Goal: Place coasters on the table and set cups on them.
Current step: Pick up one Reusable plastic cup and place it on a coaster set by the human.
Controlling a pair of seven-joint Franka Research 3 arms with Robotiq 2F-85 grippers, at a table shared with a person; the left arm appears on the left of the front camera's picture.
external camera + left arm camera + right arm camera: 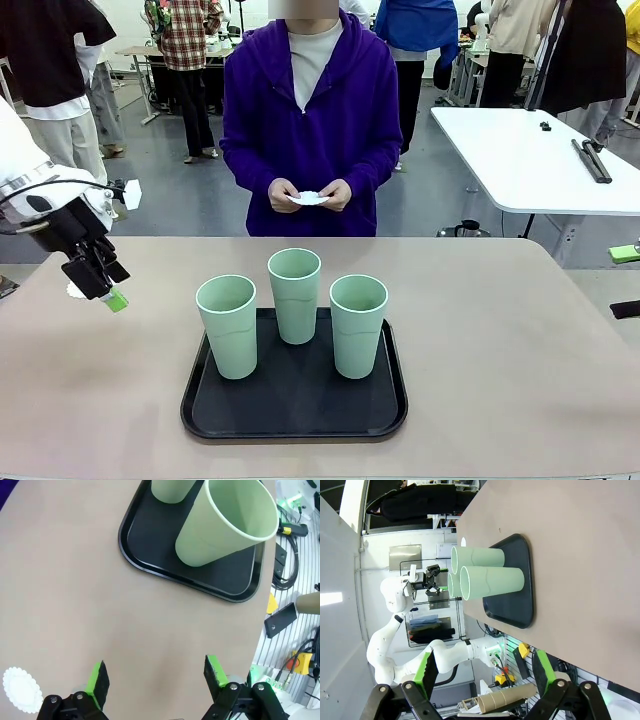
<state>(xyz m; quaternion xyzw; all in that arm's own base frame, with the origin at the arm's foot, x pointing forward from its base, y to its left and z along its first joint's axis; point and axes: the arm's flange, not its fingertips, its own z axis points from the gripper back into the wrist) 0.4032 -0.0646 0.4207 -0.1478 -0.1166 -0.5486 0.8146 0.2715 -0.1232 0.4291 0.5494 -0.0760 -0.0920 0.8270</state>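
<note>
The table [520,350] is carrying the black tray [300,400] at its centre, with the three cups [228,325] standing upright on it, long axes vertical and mouths facing up. The left gripper [104,290] is hovering over the table's left side, jaws spread and empty. It looks nearer the cups than the right gripper [483,672], which is also gaping empty. One coaster [22,690] is lying flat just beside the left gripper, on the side away from the tray.

Front camera across table [500,340]; both wrists toward tray [150,535].
</note>
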